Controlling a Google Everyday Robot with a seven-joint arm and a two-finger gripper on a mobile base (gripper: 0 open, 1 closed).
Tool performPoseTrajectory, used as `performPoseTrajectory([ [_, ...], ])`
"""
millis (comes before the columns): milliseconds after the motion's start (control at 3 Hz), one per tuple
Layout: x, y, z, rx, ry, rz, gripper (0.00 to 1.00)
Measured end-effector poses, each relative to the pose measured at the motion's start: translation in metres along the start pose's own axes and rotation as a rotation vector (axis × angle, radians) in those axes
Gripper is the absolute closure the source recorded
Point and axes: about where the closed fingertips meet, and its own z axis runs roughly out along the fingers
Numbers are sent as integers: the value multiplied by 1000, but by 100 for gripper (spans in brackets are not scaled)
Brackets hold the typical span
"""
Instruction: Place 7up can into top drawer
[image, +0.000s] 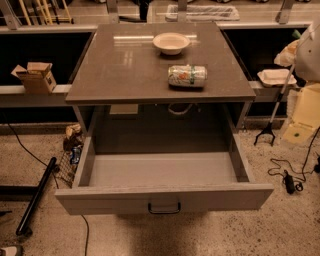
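The 7up can (187, 76) lies on its side on the brown cabinet top (125, 70), toward the front right. The top drawer (162, 172) is pulled fully open below it, and its grey inside holds nothing. Its flat front (100, 200) has a small dark handle (164, 208) at the centre. My right gripper is partly in view. A pale rounded shape (309, 52) at the right edge is part of it.
A white bowl (171, 43) stands on the top behind the can. A cardboard box (35, 76) sits on the left ledge and a white tray (276, 76) on the right one. A black reacher tool (267, 131), cables (290, 177) and a black pole (36, 195) are on the floor.
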Motion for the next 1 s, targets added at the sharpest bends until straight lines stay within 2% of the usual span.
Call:
performPoseTrajectory([
  [333, -5, -10, 3, 16, -6, -7, 0],
  [667, -19, -46, 17, 37, -46, -14, 0],
  [1000, -44, -94, 36, 63, -123, 1, 0],
])
